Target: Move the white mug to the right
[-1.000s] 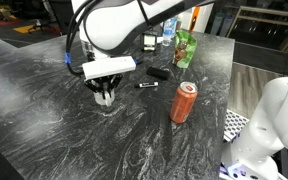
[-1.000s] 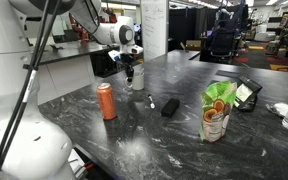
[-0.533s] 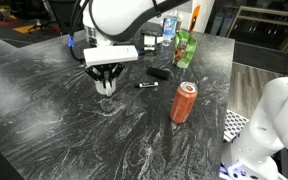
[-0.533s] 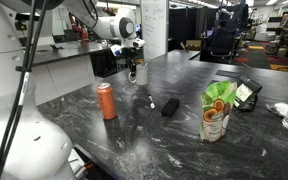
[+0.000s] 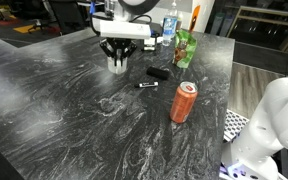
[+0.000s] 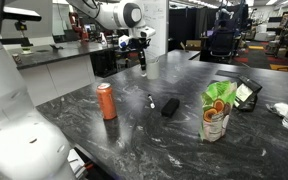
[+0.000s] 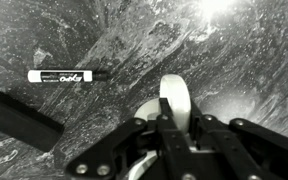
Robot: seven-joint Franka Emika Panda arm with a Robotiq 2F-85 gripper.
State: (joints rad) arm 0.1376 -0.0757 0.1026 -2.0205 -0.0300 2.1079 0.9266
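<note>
A dark marbled table [image 5: 54, 110] fills both exterior views; the white arm [image 5: 134, 6] reaches in from the far side, and an exterior view [image 6: 114, 14] shows more of its length against a workshop background; a green snack bag [image 5: 185, 48] stands upright near the table's far edge beside a clear bottle [image 5: 169, 28], while from the opposite side the bag [image 6: 217, 110] is in front, with a tilted dark screen [image 6: 246, 92] just behind it that the overhead angles do not show; an orange-red can [image 5: 184, 102] stands upright, well apart from everything the arm handles, and appears again [image 6: 106, 101] near the table's front edge; the gripper [image 5: 117, 62] points straight down with its dark fingers closed against the sides of the white mug [image 5: 117, 67], which sits between them toward the far part of the table, to one side of a black block [image 5: 158, 73] and a marker [image 5: 146, 85]; the mug's base is lifted clear of the table; only the wrist view looks down into the grip, with the mug's pale rim [image 7: 176, 98] caught between the fingers of the gripper [image 7: 176, 122], the block [image 7: 24, 118] and the marker [image 7: 57, 76] lying apart on the stone, the marker's printed label visible there but too small to read.
</note>
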